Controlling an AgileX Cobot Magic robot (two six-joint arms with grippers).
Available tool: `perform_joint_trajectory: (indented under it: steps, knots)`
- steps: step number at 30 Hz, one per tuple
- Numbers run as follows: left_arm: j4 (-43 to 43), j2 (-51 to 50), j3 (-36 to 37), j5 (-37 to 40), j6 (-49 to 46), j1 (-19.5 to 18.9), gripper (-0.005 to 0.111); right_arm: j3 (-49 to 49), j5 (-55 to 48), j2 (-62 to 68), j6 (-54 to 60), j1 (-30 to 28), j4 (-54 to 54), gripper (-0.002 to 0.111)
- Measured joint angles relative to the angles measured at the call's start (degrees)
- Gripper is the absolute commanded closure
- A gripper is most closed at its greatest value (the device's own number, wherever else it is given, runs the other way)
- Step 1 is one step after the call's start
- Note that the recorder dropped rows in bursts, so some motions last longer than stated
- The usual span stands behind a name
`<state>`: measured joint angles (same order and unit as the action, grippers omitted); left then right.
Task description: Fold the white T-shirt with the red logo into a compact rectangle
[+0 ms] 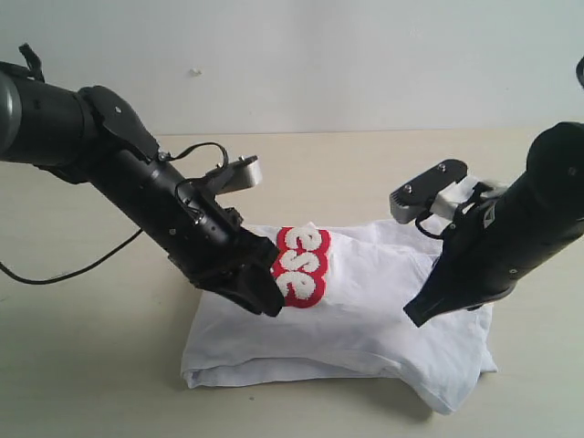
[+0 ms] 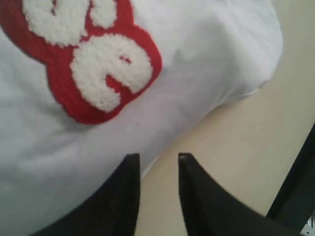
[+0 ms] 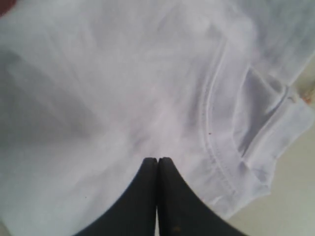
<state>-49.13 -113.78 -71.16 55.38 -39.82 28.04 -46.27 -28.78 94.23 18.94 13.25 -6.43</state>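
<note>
The shirt (image 1: 347, 319) lies folded in a thick bundle on the worktop (image 1: 91, 365), its doubled edge nearest. Over its left part the left gripper (image 1: 265, 297) has its fingers apart with nothing between them, just beside the logo (image 1: 301, 265), which sits on top. Over the right part the right gripper (image 1: 415, 315) points down, fingers pressed together and empty.

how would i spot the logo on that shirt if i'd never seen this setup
On the pale table lies a partly folded white T-shirt. On its top layer, just beside the left gripper, is the red logo: a red bubble-edged patch with fuzzy white letters, the only colour on otherwise plain white cloth.
</note>
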Motion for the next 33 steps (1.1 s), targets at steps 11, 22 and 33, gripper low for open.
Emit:
perform_joint_trajectory:
  steps: [11,22,33]
  knots:
    - [4.3,-5.4,0.2,2.8,0.6,0.0,0.057,0.0,14.0,10.3,-0.3,0.0,-0.4,0.108]
    - [16.8,-5.2,0.5,0.0,10.6,0.1,0.057,-3.6,20.3,15.5,-2.3,0.0,-0.7,0.108]
    - [24.1,-4.5,0.0,-0.1,17.3,-5.7,0.057,-12.6,10.7,18.8,-2.4,0.0,-0.7,0.108]
